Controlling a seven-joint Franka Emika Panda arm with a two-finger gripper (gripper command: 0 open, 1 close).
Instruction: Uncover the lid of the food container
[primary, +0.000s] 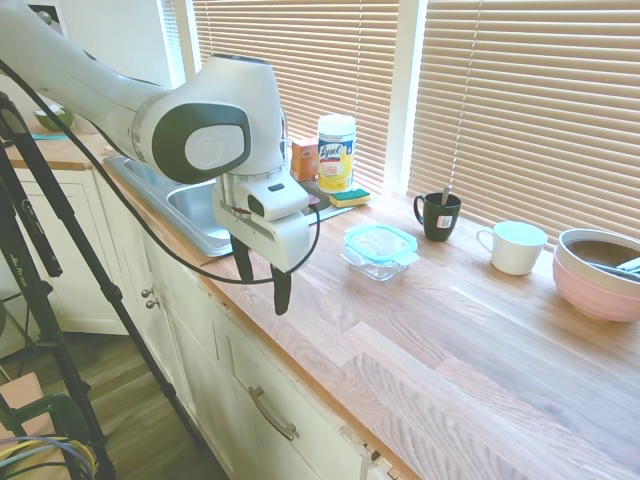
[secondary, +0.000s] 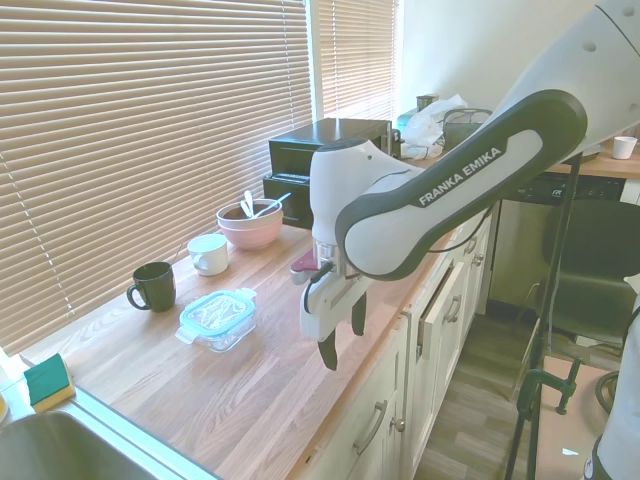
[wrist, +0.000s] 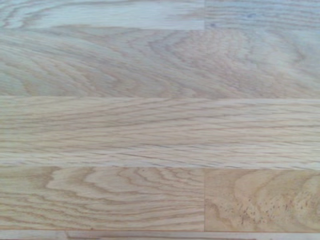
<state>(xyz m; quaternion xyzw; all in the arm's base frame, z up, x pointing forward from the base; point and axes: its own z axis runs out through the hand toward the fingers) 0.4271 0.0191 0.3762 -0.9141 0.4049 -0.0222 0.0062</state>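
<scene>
The food container (primary: 378, 262), a small clear rounded-square dish, is seen standing on the wooden worktop (primary: 470, 350), roughly midway between the front edge and the window-side edge, nearer the sink (primary: 195, 212) end than the far end. The lid (primary: 380, 241) is still seated flat on it, teal rim outermost and clear centre uppermost.

The end effector (primary: 262, 278) is held above the front edge of the worktop, well apart from the container, its two dark fingers spread apart and nothing between them. Only bare wood grain is shown in the wrist view.

The lid is judged to be light, thin and somewhat flexible plastic, while the dish beneath looks like glass: heavier, rigid, slick and breakable. Because the lid is flat, little is offered to a grip from directly above; the rim edge or one of the small side tabs is the likelier hold. Whether the tabs are latched down cannot be made out at this distance, so a snap fit should be allowed for. If so, the dish may be lifted or dragged along with the lid and could slide easily on the smooth wood.

A dark mug (primary: 438, 215) and a white mug (primary: 515, 246) stand towards the window-side edge, clear of the approach.
</scene>
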